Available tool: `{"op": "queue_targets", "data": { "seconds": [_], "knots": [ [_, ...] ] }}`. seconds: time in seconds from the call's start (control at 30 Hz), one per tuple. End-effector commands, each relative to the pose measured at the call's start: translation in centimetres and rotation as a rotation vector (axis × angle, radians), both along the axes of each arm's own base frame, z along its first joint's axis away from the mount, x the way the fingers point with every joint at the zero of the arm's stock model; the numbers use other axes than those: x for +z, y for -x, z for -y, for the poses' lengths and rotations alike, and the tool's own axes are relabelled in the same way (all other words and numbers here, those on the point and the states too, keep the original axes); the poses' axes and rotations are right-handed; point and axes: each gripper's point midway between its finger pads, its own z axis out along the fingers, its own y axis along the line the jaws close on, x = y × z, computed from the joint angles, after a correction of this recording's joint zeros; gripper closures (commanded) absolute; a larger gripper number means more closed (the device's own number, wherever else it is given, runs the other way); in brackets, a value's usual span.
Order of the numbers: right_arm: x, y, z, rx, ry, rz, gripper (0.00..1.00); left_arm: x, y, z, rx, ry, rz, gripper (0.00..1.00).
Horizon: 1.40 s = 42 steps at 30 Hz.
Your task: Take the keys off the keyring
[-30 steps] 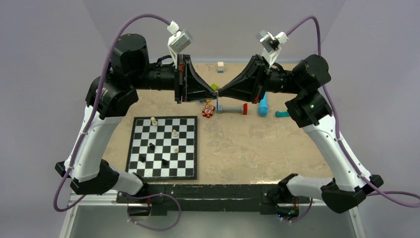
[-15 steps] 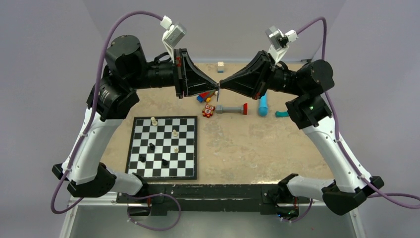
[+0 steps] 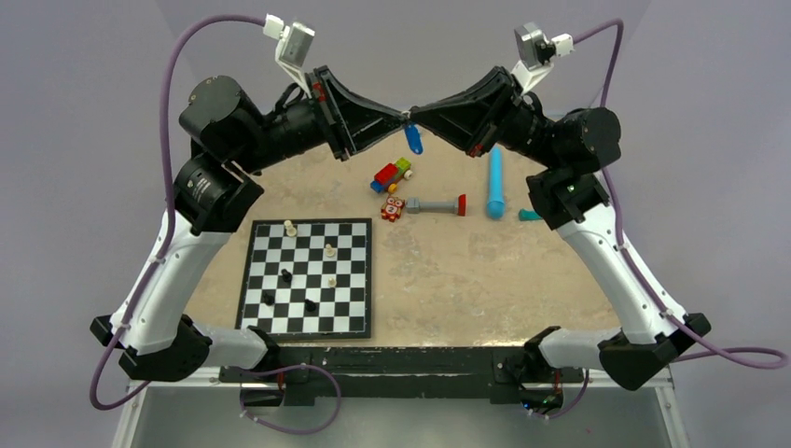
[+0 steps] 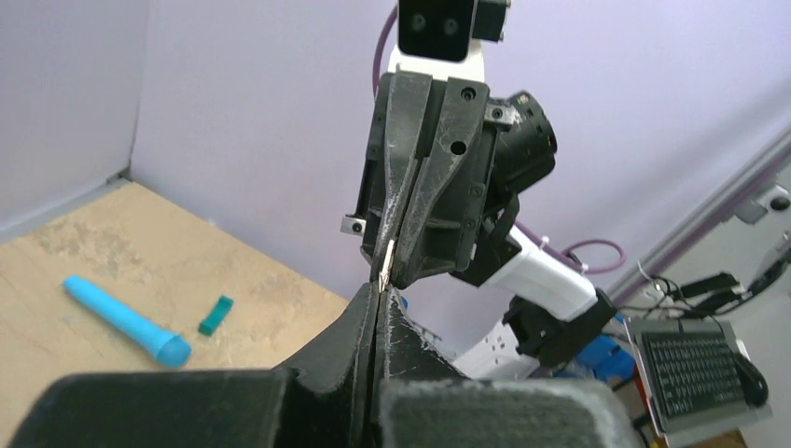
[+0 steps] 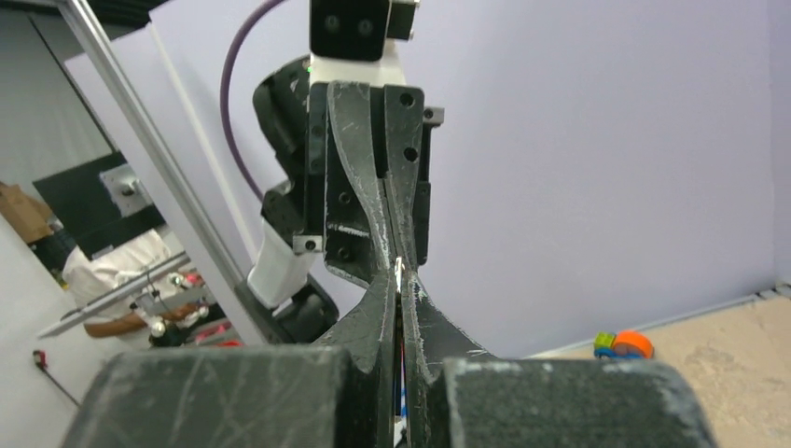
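The left hand and right hand, both fully closed, meet tip to tip high above the worktop, pinching thin metal of the keyring, its blue tag hanging just below.

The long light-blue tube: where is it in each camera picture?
Top external: the light-blue tube lies right of centre, in the upper half.
Left wrist: the tube is at lower left.
Right wrist: not in it.
Shared landmark: the teal block beside it, in both those views.
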Motion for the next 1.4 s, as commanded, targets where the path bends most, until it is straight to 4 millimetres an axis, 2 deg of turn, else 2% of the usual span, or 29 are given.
{"op": "queue_targets", "data": {
  "seconds": [0.0,0.1,0.23,0.3,0.4,0.47,0.53,0.7,0.8,0.83,0.93,1.07,1.17,1.37],
  "knots": [
    [1.9,-0.8,-0.7,0.012,-0.079,-0.024,1.0,3.1,-1.4,0.2,0.065,0.135,0.058,1.0],
    [2.3,-1.4,-0.7,-0.003,-0.104,-0.046,1.0,3.3,-2.0,-0.5,0.128,0.138,0.077,1.0],
    [2.4,-2.2,-0.8,-0.003,-0.127,-0.12,1.0,3.2,-2.5,-1.1,0.18,0.106,0.114,0.88],
    [2.0,-2.7,-0.8,-0.011,-0.147,-0.173,1.0,2.9,-2.6,-1.2,0.191,0.09,0.117,0.72],
    [1.2,-3.1,-0.8,0.0,-0.167,-0.225,1.0,2.6,-2.6,-1.3,0.195,0.086,0.108,0.43],
    [1.0,-2.9,-0.8,0.008,-0.168,-0.234,1.0,2.4,-2.5,-1.5,0.2,0.075,0.11,0.31],
    [0.7,-2.7,-0.7,0.01,-0.154,-0.239,1.0,2.3,-2.2,-2.1,0.213,0.047,0.12,0.25],
    [-1.1,-2.3,0.3,0.01,-0.088,-0.242,1.0,1.8,-1.2,-4.0,0.239,-0.087,0.166,0.24],
    [-2.7,-0.9,0.8,0.076,-0.003,-0.209,1.0,1.2,-0.1,-4.9,0.22,-0.149,0.18,0.25],
    [-3.3,-0.1,0.8,0.115,0.032,-0.19,1.0,1.0,0.3,-4.9,0.199,-0.164,0.182,0.29],
    [-4.9,2.3,1.0,0.206,0.124,-0.122,1.0,0.1,2.2,-4.3,0.068,-0.191,0.177,0.4],
    [-6.2,5.1,1.8,0.296,0.22,-0.04,1.0,-0.7,4.9,-3.0,-0.151,-0.194,0.147,0.43],
    [-6.4,6.0,2.1,0.306,0.258,-0.002,1.0,-1.1,5.9,-2.3,-0.247,-0.194,0.116,0.44],
    [-6.1,6.6,2.4,0.317,0.25,0.002,1.0,-1.6,6.4,-1.8,-0.325,-0.2,0.074,0.51]
  ]
}}
